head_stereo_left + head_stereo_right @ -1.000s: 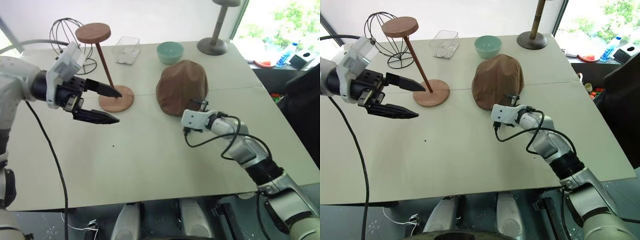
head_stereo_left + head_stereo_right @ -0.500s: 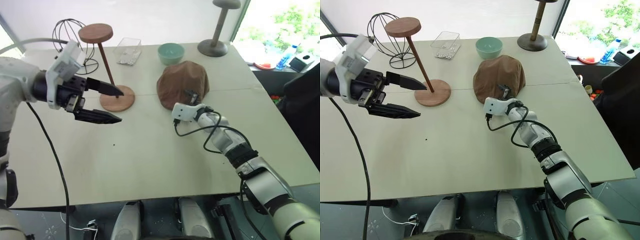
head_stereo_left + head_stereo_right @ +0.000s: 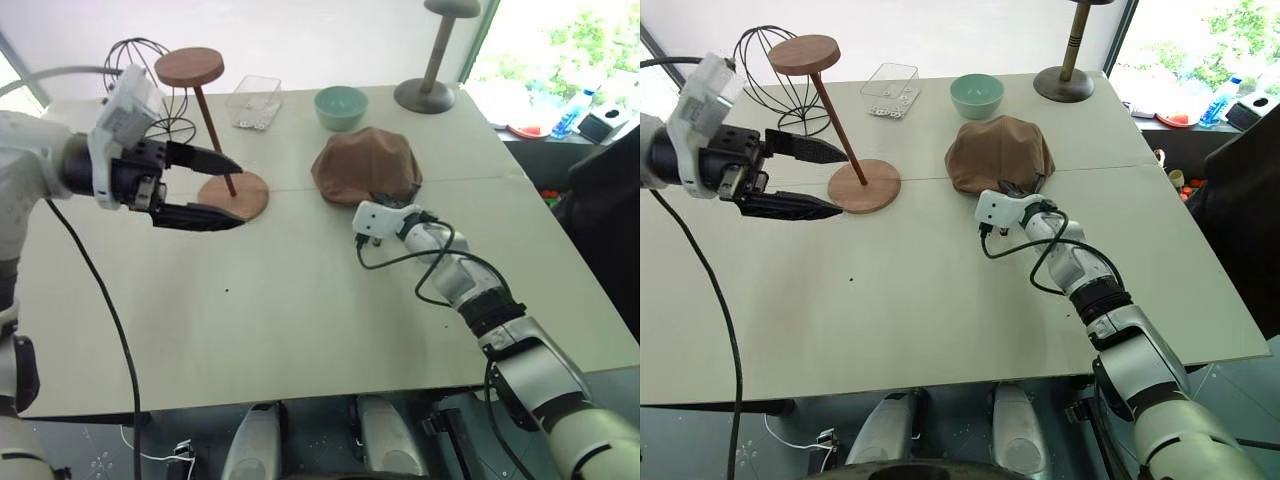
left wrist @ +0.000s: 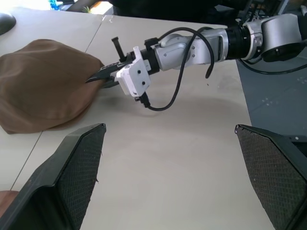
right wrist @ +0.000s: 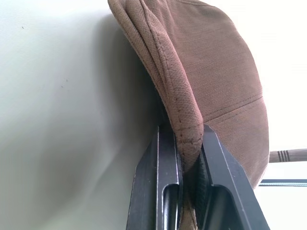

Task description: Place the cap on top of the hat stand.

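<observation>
Across the pale surface (image 3: 300,300) we see the cap (image 3: 365,165) lying right of the hat stand (image 3: 205,120). Our right gripper (image 5: 188,158) has its fingers clenched on the cap's near edge. Our left gripper (image 3: 205,187) hovers beside the stand's base, fingers spread and released.

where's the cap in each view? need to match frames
Left eye view: the cap lies right of centre on the table, beside the hat stand.
Right eye view: cap just above centre.
Left wrist view: cap at the left edge.
Right wrist view: cap fills the upper right, its rim between the fingers.
Shared landmark: the right gripper pinching the cap's near rim.
</observation>
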`<state>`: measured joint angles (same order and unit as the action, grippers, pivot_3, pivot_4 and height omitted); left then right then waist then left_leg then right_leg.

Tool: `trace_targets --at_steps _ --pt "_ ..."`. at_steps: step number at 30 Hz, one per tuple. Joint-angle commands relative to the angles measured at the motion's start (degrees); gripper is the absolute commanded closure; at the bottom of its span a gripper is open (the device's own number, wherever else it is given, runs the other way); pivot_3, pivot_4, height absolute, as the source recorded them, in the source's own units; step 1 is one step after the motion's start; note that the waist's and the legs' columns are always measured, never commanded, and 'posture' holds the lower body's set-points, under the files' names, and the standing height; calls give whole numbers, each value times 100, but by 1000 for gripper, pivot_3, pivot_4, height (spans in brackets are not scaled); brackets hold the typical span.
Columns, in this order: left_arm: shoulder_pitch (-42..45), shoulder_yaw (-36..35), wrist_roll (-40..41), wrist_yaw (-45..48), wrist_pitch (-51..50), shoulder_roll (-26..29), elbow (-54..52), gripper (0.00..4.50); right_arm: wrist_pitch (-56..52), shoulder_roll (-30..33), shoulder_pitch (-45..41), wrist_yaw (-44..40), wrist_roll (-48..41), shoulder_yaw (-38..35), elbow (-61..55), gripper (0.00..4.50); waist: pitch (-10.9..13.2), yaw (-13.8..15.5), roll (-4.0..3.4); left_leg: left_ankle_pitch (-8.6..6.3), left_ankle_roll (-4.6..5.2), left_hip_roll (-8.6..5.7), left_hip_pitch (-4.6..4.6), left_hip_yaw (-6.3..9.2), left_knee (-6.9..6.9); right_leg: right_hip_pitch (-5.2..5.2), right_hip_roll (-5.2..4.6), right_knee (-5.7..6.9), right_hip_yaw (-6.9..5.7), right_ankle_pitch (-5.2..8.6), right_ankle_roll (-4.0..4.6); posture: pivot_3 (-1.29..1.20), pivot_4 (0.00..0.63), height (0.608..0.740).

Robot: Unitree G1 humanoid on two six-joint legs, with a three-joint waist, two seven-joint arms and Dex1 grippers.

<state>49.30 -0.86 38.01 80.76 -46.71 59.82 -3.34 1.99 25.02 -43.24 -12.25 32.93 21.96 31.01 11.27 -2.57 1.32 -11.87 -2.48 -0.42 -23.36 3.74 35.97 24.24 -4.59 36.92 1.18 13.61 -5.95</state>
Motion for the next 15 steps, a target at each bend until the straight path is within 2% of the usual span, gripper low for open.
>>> trace_targets --at_steps 1,8,12,15 --pt "65 -289 81 -106 0 42 -56 0 -71 105 70 -145 -92 -169 -295 4471 0 1 0 0 0 0 -1 0 0 0 0 0 0 0 0 0 150 740" --pt "-9 -812 326 -773 -215 -118 -150 0 -228 418 -146 -367 -181 -557 -1102 4471 5 0 -3 0 0 0 -3 1 0 6 0 1 0 0 -1 0 150 740" --pt "-174 -1438 555 -1425 -451 -180 -295 0 -219 690 -899 -549 -348 -925 -1388 4471 11 -19 -8 0 0 0 -6 0 0 11 -1 2 1 0 -2 0 150 740" --pt "-541 -2216 805 -1976 -679 -155 -553 0 -10 683 -1813 -593 -505 -1042 -1303 4471 19 -99 -15 0 0 1 -7 -5 -7 24 -1 8 6 -1 -2 0 150 740"
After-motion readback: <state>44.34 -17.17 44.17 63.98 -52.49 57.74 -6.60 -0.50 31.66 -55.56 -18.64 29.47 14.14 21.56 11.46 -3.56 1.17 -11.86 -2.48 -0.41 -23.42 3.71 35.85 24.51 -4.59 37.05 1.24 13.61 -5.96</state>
